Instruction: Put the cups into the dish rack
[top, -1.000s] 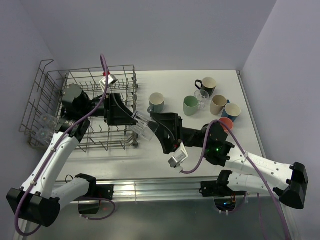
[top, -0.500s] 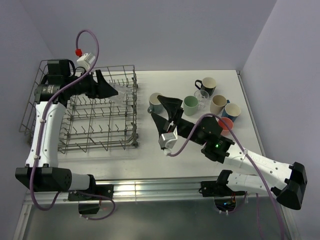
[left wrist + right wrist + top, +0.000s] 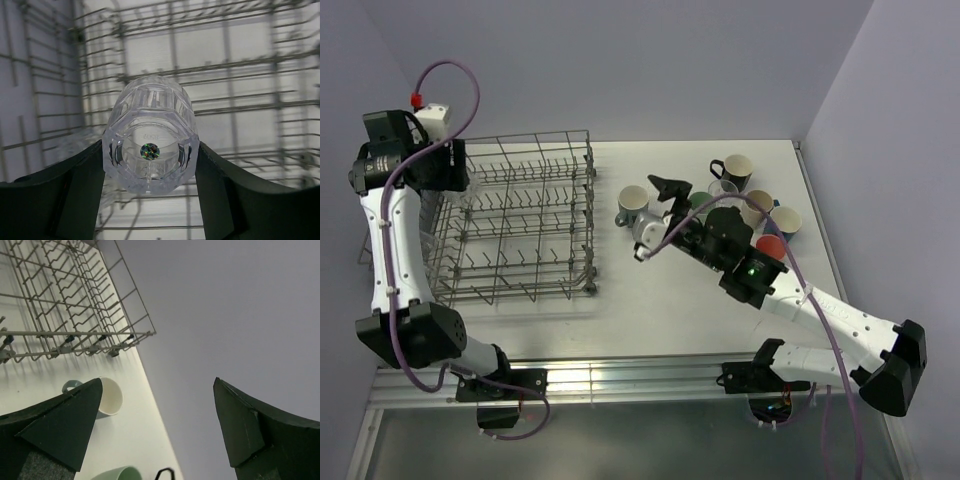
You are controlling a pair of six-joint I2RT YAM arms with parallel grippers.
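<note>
My left gripper (image 3: pixel 149 150) is shut on a clear glass tumbler (image 3: pixel 150 145), its base toward the camera, held above the wires of the grey dish rack (image 3: pixel 260 65). In the top view this gripper (image 3: pixel 453 172) hangs over the far left part of the rack (image 3: pixel 520 225). My right gripper (image 3: pixel 672 192) is open and empty, raised just right of a grey-blue mug (image 3: pixel 633 204). The right wrist view shows that mug (image 3: pixel 107 397) past the left finger (image 3: pixel 60 425), and a green mug's rim (image 3: pixel 112 474).
Mugs cluster at the back right: green (image 3: pixel 700 212), black (image 3: pixel 732 170), beige (image 3: pixel 757 208), blue (image 3: pixel 783 222) and coral (image 3: pixel 770 245), with a clear glass (image 3: pixel 723 188) among them. The rack's tall wire sides (image 3: pixel 588 210) stand between the arms. Walls close the back and sides.
My left arm has swung from the rack's right side up and across to its far left, carrying the glass. My right gripper has pulled back right toward the mugs, open.
</note>
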